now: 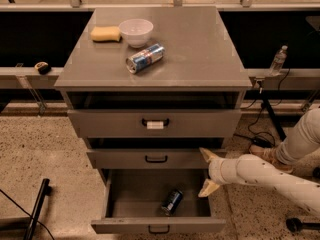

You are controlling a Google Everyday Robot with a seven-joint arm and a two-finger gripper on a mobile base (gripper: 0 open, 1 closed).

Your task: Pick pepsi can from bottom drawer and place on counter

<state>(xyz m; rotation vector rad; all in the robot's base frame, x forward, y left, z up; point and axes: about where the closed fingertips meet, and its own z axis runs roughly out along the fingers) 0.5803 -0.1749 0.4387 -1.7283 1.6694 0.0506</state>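
While the lowest, deepest grey metal bottom drawer (157, 227) stands pulled well out, the dark blue pepsi can (172, 202) with its silver top lies on its side on the drawer floor. It rests at a slant, towards the front and right of the middle. The robot's white two-finger gripper (206, 171) hangs over the drawer's right edge, level with the front of the drawer above. Its pale fingers (208, 188) are spread wide, one above the other, and grasp nothing. The gripper is near the can but apart from it, higher and to its right.

The shallower grey middle drawer (156, 159) with its black handle and the grey top drawer (155, 123) bearing a white label both stand a little out from the cabinet; their contents cannot be seen.

On the flat, smooth grey counter (200, 49) a round white bowl (136, 31) stands just beside a yellow sponge (105, 33). A paler silver-and-blue can (145, 58) lies on its side in front of the bowl.
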